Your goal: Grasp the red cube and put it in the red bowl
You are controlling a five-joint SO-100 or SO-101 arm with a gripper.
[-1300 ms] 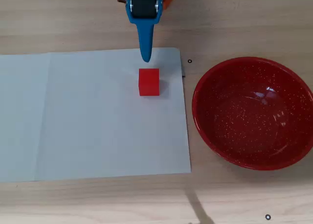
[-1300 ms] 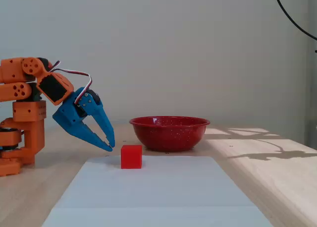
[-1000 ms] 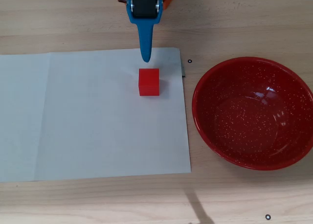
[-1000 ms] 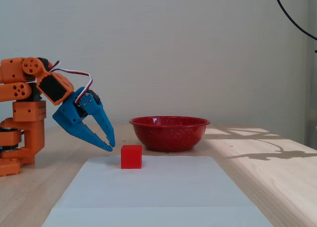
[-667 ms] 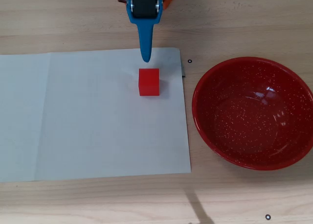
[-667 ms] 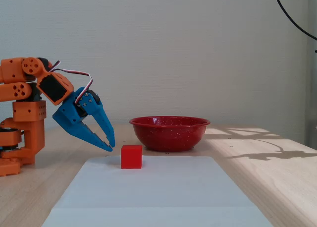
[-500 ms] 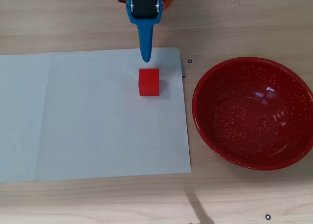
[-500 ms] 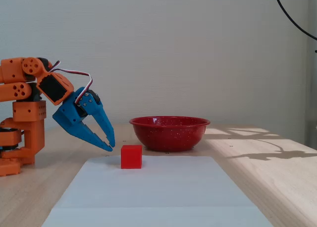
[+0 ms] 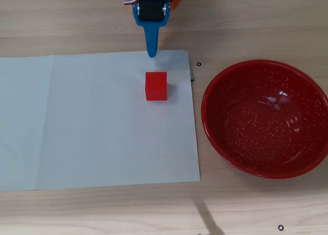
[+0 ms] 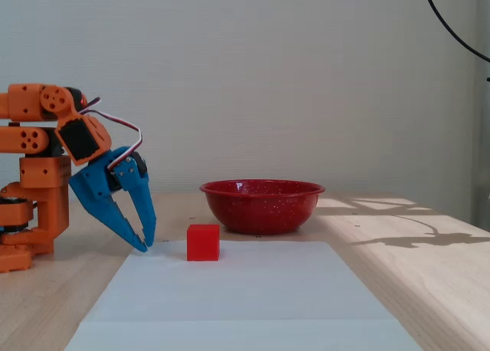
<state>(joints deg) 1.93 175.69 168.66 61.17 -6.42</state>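
The red cube (image 9: 156,85) stands on a white paper sheet (image 9: 92,132), near the sheet's far right part in the overhead view. It also shows in the fixed view (image 10: 203,242). The red bowl (image 9: 230,142) sits empty on the wood table to the right of the sheet; in the fixed view the bowl (image 10: 262,209) is behind and right of the cube. My gripper (image 9: 152,54) has blue fingers that meet at the tips, and it holds nothing. It hangs low just beyond the cube, at the sheet's far edge. In the fixed view the gripper (image 10: 145,246) is left of the cube, apart from it.
The orange arm base (image 10: 31,213) stands at the table's left in the fixed view. The white sheet (image 10: 230,297) covers much of the wood table. Small black marks (image 9: 199,64) dot the table near the bowl. A plain wall stands behind.
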